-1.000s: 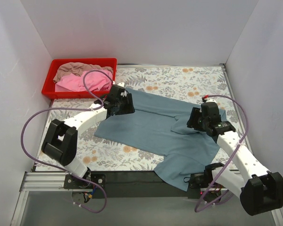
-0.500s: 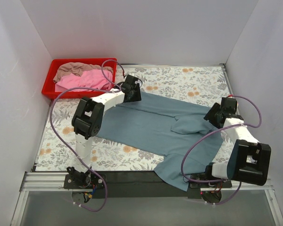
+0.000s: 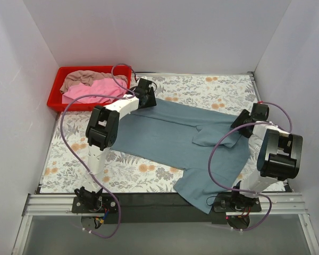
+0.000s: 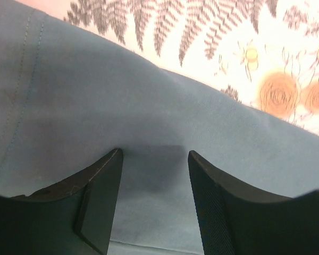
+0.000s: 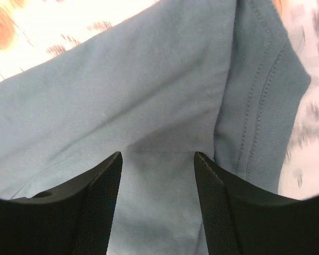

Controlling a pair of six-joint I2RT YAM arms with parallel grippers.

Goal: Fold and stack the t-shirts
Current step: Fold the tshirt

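The blue-grey t-shirt (image 3: 170,138) lies spread across the floral table (image 3: 212,90), its near corner reaching over the table's front edge. The left gripper (image 3: 145,94) sits at the shirt's far left edge, near the red tray (image 3: 56,87), jaws apart with flat cloth between them (nothing pinched). The right gripper (image 3: 244,121) rests at the shirt's right side beside a stitched hem (image 5: 260,106), likewise unclenched over cloth. The pink t-shirt (image 3: 90,91) and beige-tan t-shirt (image 3: 82,78) lie crumpled in the tray

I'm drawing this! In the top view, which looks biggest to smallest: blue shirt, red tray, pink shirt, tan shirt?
1. Blue shirt
2. Red tray
3. Pink shirt and tan shirt: bunched, pink looks bigger.
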